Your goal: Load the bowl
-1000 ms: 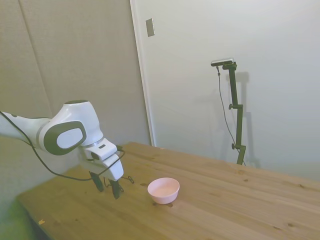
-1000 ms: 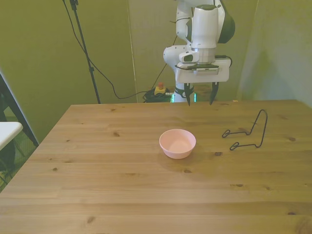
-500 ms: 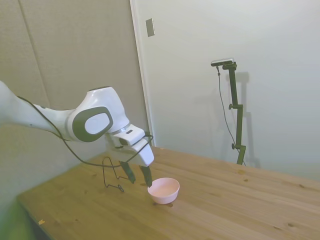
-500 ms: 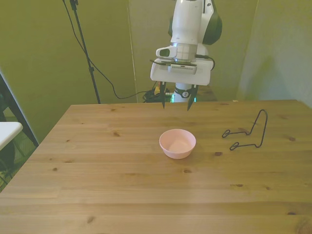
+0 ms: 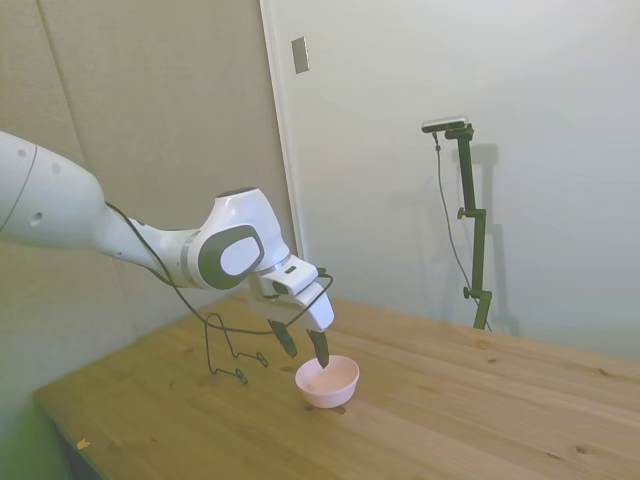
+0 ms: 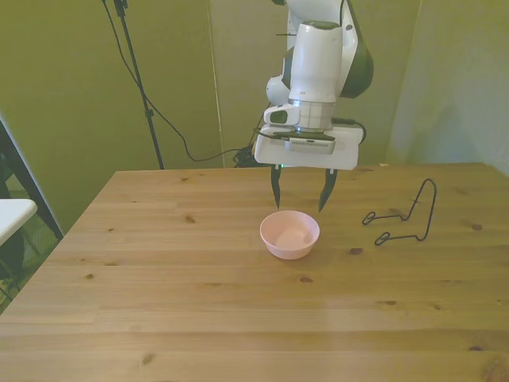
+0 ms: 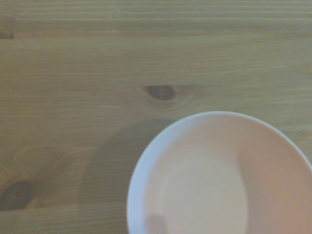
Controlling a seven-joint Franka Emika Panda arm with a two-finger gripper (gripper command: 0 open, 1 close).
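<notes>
Gripper (image 6: pixel 300 191) spread wide, empty, just above the bowl's (image 6: pixel 289 234) far rim. Bowl not yet grasped; rack (image 6: pixel 406 213) stands well apart, so loading remains.

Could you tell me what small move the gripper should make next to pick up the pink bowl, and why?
Probably a short descent. The gripper hangs open above the far rim of the pink bowl, touching nothing. Lowering it so one finger goes inside the rim and one outside would allow closing on the wall. The wire rack stands apart.
</notes>
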